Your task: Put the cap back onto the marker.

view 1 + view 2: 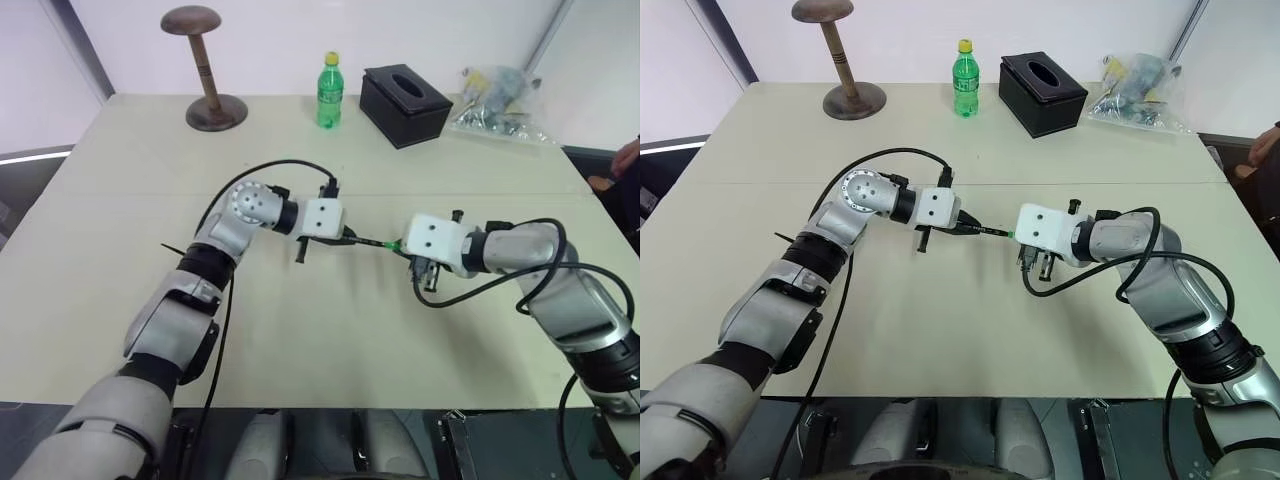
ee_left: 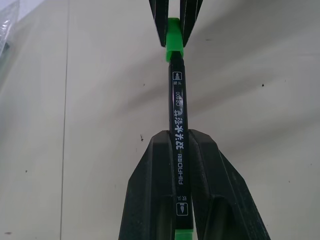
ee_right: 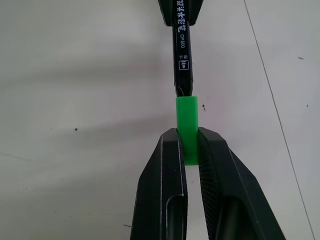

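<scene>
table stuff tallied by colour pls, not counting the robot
green: 2, the cap and the drink bottle
black: 2, the marker and the tissue box
brown: 1, the wooden stand
clear: 1, the plastic bag of mixed bits
total: 6

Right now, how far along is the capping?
Done: left gripper clamps the marker, right gripper clamps the cap, both lined up above the table. In hand: the marker's end sits at the cap's mouth. Left: confirm it's fully seated, then release.
</scene>
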Controlling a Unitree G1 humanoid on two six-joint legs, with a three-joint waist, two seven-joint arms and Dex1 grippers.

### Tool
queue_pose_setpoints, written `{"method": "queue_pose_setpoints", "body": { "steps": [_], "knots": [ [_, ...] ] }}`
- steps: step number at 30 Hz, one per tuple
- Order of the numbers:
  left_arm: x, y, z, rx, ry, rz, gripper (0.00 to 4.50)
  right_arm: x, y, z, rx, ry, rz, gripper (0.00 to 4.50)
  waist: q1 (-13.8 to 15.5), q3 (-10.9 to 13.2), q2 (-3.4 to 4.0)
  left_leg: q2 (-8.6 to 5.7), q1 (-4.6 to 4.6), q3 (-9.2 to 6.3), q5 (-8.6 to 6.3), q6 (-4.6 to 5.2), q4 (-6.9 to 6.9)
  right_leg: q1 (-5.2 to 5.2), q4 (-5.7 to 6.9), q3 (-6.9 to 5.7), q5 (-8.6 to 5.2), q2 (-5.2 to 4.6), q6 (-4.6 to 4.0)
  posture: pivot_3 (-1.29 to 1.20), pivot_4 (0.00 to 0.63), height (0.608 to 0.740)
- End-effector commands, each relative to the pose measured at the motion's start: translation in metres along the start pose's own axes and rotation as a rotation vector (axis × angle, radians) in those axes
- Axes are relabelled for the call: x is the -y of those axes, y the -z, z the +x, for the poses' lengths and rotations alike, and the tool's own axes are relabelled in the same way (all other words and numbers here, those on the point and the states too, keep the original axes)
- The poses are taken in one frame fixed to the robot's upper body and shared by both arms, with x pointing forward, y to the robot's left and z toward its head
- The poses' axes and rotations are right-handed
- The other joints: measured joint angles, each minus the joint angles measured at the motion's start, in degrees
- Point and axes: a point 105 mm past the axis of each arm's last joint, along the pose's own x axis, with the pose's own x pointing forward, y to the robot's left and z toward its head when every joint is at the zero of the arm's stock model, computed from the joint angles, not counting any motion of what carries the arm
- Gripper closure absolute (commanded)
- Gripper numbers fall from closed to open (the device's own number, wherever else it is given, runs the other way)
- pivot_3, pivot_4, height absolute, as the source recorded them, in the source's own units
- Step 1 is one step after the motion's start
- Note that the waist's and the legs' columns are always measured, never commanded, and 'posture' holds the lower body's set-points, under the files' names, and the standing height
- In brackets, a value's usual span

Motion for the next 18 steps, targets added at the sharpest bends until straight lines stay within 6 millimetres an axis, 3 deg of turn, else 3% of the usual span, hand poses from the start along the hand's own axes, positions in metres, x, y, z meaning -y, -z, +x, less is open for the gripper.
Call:
{"method": "queue_pose_setpoints", "body": {
  "steps": [1,12,18],
  "knots": [
    [-0.012,-0.012,-0.001,0.014,-0.037,0.070,4.50,0.007,0.006,-0.001,-0.050,0.017,-0.037,4.39,-0.02,0.00,0.00,0.00,0.00,0.00,0.00,0.00,0.00,0.00,0.00,0.00,0.00,0.00,0.00,0.00,0.150,0.740],
    [-0.018,-0.017,0.004,0.037,-0.076,0.095,4.50,0.012,0.006,0.003,-0.052,0.024,-0.012,4.39,0.01,0.00,0.00,0.00,0.00,0.00,0.00,0.00,0.00,-0.01,0.00,0.00,0.00,0.00,0.00,0.00,0.150,0.740],
    [-0.021,-0.021,0.005,0.056,-0.088,0.096,4.50,0.011,-0.003,0.004,-0.019,0.027,0.001,4.39,-0.03,0.00,0.00,0.00,0.00,0.00,0.00,0.00,0.00,-0.01,0.00,0.00,0.00,0.00,0.00,0.00,0.150,0.740]
  ]
}}
